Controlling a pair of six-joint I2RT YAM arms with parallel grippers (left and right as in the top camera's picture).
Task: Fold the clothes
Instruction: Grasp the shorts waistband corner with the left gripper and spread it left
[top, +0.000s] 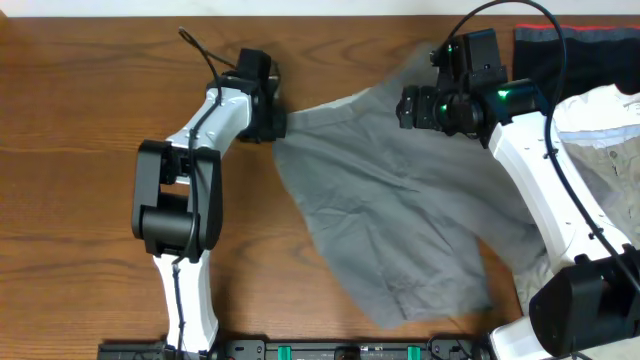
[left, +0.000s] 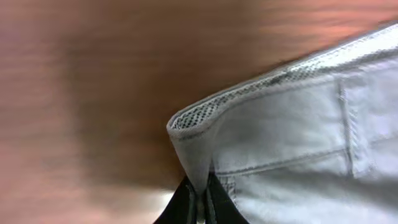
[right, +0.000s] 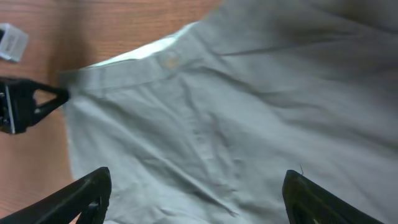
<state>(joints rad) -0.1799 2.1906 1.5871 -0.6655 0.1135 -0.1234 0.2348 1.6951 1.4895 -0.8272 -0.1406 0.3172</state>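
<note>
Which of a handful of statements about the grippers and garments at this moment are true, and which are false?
1. The left gripper is shut on the waistband corner of the grey shorts. True.
2. The right gripper is clamped on the shorts. False: its jaws stand open over the fabric, holding nothing.
3. The shorts lie folded in a neat rectangle. False: they are spread out, unfolded and creased.
4. A black garment with a red edge lies at the top right of the overhead view. True.
</note>
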